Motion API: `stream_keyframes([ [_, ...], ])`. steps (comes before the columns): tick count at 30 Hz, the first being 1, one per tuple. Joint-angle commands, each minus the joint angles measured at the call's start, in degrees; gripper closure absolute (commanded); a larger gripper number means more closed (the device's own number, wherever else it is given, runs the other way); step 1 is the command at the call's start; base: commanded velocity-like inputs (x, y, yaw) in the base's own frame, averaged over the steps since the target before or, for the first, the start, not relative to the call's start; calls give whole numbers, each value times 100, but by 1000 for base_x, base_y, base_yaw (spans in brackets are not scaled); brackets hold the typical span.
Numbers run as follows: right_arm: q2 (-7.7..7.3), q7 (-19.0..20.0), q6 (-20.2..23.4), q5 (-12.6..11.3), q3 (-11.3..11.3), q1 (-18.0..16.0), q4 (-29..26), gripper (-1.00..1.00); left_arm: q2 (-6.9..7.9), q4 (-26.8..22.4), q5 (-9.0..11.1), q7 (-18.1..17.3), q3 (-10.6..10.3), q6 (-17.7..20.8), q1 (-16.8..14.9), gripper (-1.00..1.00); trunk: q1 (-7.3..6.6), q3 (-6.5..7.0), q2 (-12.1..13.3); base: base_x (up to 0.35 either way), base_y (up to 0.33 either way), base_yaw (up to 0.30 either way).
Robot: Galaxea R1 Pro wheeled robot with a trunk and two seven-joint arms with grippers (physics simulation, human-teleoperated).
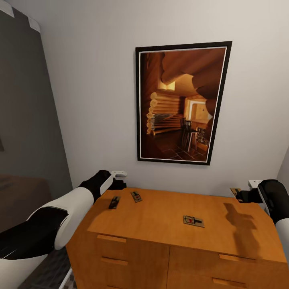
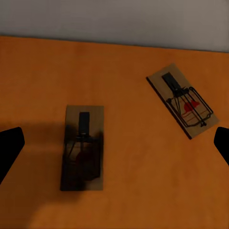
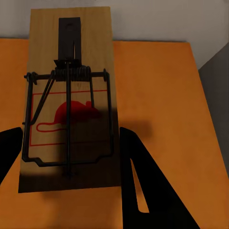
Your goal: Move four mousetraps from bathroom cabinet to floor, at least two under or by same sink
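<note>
Holding your right gripper at the far right corner of the cabinet, you are gripping one mousetrap between its fingers; in the right wrist view the tan board is sitting between the dark fingers, lifted above the orange top. You are keeping your left gripper over the far left part of the cabinet top, its fingers spread wide with nothing between them. Two mousetraps are lying flat below it: a shadowed one and, just beside it nearer the wall, a lit one turned at an angle. A fourth mousetrap is lying well apart from those, toward the front right of the top. A framed picture is hanging on the wall behind.
</note>
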Motion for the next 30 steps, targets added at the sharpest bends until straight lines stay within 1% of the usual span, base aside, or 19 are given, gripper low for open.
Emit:
stream_keyframes([
  [1,1,35,19,49,-12,-4,-6,100,0,-6,63,29,-42,27,-4,-100,1,-9,-7,2,0,0],
  [6,-6,36,19,49,-14,-5,-6,100,-4,52,85,29,-42,27,-4,-100,1,-9,-7,1,0,0],
  [10,-7,36,19,49,-14,-3,-6,100,-1,193,85,29,-41,25,-4,-100,1,-9,-7,0,0,0],
  [18,-8,36,19,49,-15,-6,-6,100,62,398,85,29,-30,50,-5,-100,1,-9,-7,0,0,0],
  [30,-23,33,19,49,-15,-4,-6,100,73,364,78,29,-31,40,0,-100,1,-9,-7,0,0,0],
])
